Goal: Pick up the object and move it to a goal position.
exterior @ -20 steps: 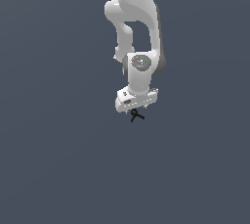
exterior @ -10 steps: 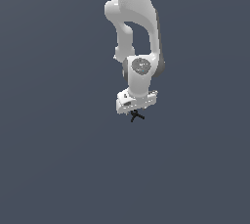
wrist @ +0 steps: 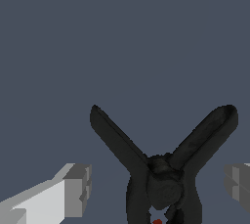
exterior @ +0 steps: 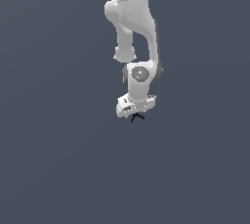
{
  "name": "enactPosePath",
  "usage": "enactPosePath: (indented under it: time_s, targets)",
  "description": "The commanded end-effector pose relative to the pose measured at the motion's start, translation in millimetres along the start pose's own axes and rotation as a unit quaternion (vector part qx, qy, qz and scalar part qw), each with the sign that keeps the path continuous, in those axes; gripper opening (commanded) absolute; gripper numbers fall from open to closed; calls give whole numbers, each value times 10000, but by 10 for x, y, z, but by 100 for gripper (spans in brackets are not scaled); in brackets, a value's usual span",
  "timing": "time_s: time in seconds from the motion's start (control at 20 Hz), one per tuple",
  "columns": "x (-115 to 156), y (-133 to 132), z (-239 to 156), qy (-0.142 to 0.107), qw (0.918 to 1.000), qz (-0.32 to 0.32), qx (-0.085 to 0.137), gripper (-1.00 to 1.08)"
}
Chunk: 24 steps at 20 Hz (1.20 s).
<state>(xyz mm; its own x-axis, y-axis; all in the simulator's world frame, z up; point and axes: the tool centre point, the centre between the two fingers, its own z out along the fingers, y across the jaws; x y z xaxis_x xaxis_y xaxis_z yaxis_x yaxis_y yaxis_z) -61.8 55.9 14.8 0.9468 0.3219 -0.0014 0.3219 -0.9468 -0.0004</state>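
Since its prongs look thin and stiff, the black clamp-like object (wrist: 163, 169), sitting between the parted fingers (wrist: 73, 191) of the gripper (exterior: 135, 112), seems light and best pinched at its thick hub.

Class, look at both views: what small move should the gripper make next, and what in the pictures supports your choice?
Probably close the fingers. In the wrist view the black object sits between the two fingers, with a gap showing on each side, so the gripper is open around it and not yet gripping. In the exterior view the gripper is already down at the object.
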Motion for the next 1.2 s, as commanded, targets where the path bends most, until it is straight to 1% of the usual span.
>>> enactPosePath:
  time_s: [0.0,0.7,0.9,1.15]
  targets:
    - [6,2,13,7,10000,0,-2,-100]
    - [3,23,-35,7,10000,0,-2,-100]
    - [-1,85,-169,7,10000,0,-2,-100]
    - [-10,223,-468,6,10000,-2,-3,-100]
